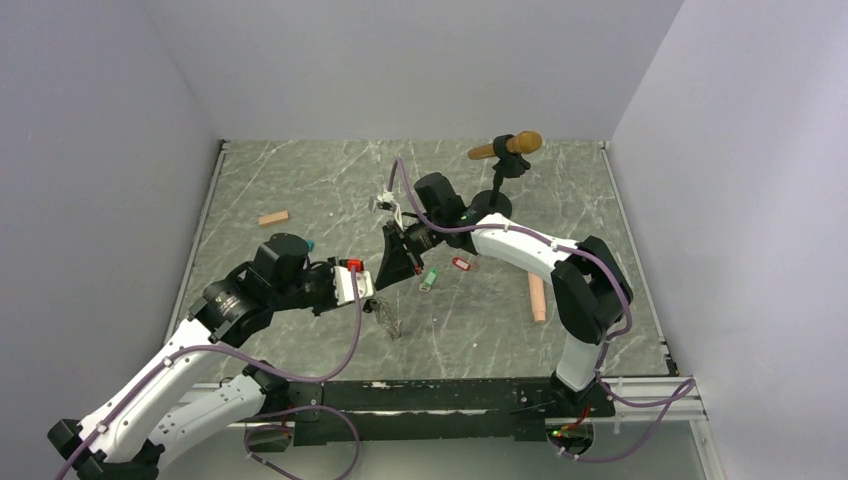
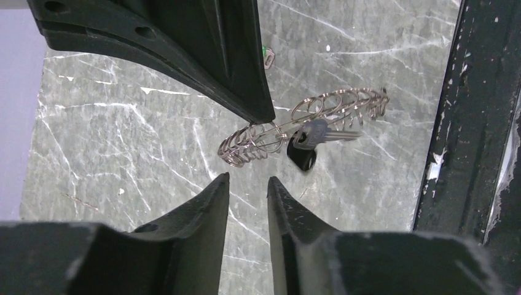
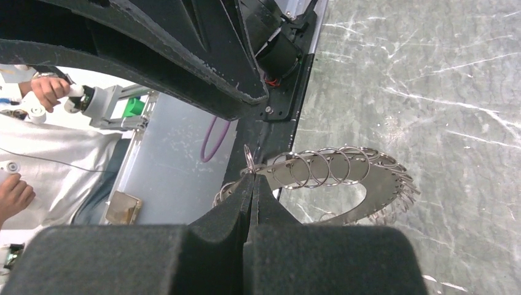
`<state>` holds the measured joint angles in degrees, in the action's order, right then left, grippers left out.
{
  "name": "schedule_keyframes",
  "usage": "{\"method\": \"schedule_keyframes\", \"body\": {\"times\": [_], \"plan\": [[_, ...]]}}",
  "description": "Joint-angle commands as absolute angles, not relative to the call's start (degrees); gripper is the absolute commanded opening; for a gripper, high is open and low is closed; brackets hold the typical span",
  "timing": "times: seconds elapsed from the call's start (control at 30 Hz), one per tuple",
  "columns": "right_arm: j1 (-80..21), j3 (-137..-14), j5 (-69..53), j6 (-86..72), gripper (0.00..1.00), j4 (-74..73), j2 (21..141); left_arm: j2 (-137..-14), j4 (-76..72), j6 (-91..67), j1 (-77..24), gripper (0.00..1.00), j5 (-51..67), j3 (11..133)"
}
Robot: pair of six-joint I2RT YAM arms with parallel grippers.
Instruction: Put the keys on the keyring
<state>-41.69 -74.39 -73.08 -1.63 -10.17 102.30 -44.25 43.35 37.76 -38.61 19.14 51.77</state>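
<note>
The keyring point(image 3: 368, 184), a dark toothed metal ring carrying wire loops, hangs above the marble floor, and my right gripper point(image 3: 252, 178) is shut on its rim. In the left wrist view the keyring point(image 2: 319, 110) carries one key with a black tag point(image 2: 302, 153), which dangles below it. My left gripper point(image 2: 248, 183) sits just short of the ring, its jaws a little apart with nothing between them. From above, both grippers meet mid-table: the left gripper point(image 1: 370, 298), the right gripper point(image 1: 384, 288) and the keyring point(image 1: 388, 322). A green-tagged key point(image 1: 429, 278) and a red-tagged key point(image 1: 460, 264) lie loose to the right.
A microphone point(image 1: 510, 147) on its stand rises at the back right. Tan wooden blocks lie at the back left point(image 1: 273, 217) and at the right point(image 1: 538, 297). A small teal block point(image 1: 309, 243) sits by the left arm. The black base rail point(image 1: 450, 395) runs along the near edge.
</note>
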Motion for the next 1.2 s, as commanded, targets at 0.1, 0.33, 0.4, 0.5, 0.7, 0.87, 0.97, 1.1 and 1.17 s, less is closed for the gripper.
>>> {"method": "schedule_keyframes", "body": {"times": [0.1, 0.33, 0.4, 0.5, 0.7, 0.87, 0.97, 1.1, 1.17], "plan": [[-41.4, -77.1, -72.6, 1.2, 0.00, -11.3, 99.2, -41.7, 40.7, 34.3, -38.8, 0.40, 16.8, 51.5], [-41.5, -83.3, -65.1, 14.2, 0.00, -25.6, 99.7, -38.0, 37.7, 28.3, -38.6, 0.54, 8.7, 48.0], [-41.4, -86.6, -60.6, 19.5, 0.00, -31.0, 100.1, -37.3, 35.4, 24.1, -38.1, 0.61, 5.0, 45.9], [-41.4, -91.0, -53.3, 25.1, 0.00, -36.1, 100.7, -37.1, 32.5, 18.2, -34.8, 0.77, 1.5, 43.6], [-40.4, -97.8, -40.2, 30.3, 0.00, -39.5, 104.2, -34.8, 26.4, 12.6, -26.6, 0.97, -2.8, 39.3], [-39.4, -104.7, -27.0, 33.5, 0.00, -38.5, 109.6, -31.9, 21.0, 11.0, -25.4, 0.99, -6.1, 34.5], [-37.6, -109.1, -24.8, 34.2, 0.00, -38.2, 112.4, -31.1, 20.9, 11.6, -25.4, 0.99, -6.9, 34.3], [-36.6, -114.5, -22.4, 35.1, 0.00, -38.4, 116.3, -30.3, 20.5, 12.0, -25.4, 0.99, -6.9, 34.0], [-36.5, -116.9, -22.2, 34.9, 0.00, -38.8, 118.2, -30.4, 20.8, 12.0, -25.4, 0.99, -7.5, 34.3]]}}
